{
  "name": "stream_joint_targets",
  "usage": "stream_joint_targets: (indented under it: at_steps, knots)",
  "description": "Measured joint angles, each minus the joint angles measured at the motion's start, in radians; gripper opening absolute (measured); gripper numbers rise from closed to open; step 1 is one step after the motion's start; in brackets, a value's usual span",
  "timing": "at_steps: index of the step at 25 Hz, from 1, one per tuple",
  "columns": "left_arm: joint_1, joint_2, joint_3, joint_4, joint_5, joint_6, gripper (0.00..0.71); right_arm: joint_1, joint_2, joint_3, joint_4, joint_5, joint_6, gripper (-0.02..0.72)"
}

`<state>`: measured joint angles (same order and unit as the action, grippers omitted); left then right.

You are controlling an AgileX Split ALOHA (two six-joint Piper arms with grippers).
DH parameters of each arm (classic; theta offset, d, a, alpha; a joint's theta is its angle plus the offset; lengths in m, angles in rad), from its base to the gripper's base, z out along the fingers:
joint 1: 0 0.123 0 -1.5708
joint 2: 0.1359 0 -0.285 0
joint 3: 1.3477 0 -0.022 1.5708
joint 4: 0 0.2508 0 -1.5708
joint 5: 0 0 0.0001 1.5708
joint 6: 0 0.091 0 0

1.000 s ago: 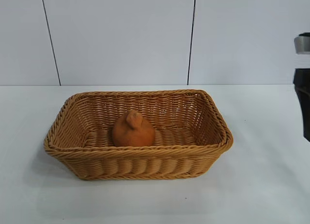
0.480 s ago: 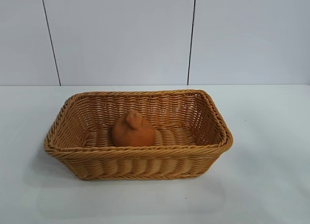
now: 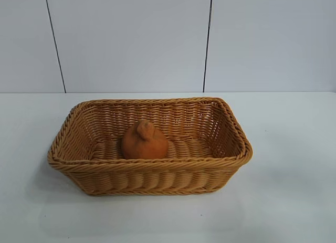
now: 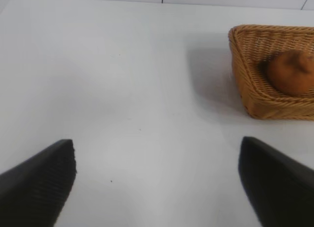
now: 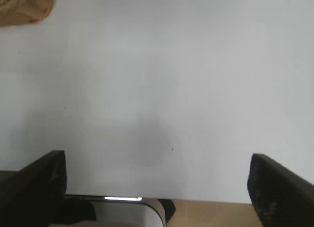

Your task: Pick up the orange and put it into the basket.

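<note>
Matte orange-brown knobbly orange (image 3: 144, 140) resting mid-floor inside tan woven wicker basket (image 3: 149, 167), goal apparently met; left gripper (image 4: 157, 180) and right gripper (image 5: 156, 180) spread wide, empty, over bare white table (image 3: 289, 148).

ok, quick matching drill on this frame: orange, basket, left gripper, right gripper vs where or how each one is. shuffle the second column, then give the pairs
Things:
1. orange
2. basket
3. left gripper
4. right gripper

Places or states:
A. open over bare table, only a corner of wicker in its view
B. sits on the white table, holding one item
C. open over bare table, basket and fruit in its view farther off
D. lies inside the wicker, bump upward

Pairs: 1-D, 2-B, 3-C, 4-A
</note>
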<state>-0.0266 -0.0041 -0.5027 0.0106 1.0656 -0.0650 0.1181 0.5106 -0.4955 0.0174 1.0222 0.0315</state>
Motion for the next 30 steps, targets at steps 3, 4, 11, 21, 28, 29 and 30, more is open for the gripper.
stream_joint_targets:
  at_steps: [3,4,11,21,28,29,30]
  knots:
    - [0.000,0.000,0.000,0.000,0.000,0.000,0.643,0.000,-0.095,0.000,0.000,0.001,0.000,0.694]
    - [0.000,0.000,0.000,0.000,0.000,0.000,0.643,0.000,-0.123,0.001,0.000,0.001,0.000,0.694]
    - [0.000,0.000,0.000,0.000,0.000,0.000,0.643,0.000,-0.353,0.005,0.000,0.001,0.000,0.694]
    - [0.000,0.000,0.000,0.000,0.000,0.000,0.643,-0.027,-0.517,0.005,0.012,0.003,0.000,0.694]
    - [0.000,0.000,0.000,0.000,0.000,0.000,0.643,-0.030,-0.517,0.005,0.012,0.002,0.000,0.694]
    - [0.000,0.000,0.000,0.000,0.000,0.000,0.643,-0.030,-0.517,0.005,0.012,0.002,0.000,0.694]
    - [0.000,0.000,0.000,0.000,0.000,0.000,0.643,-0.030,-0.517,0.005,0.012,0.002,0.000,0.694]
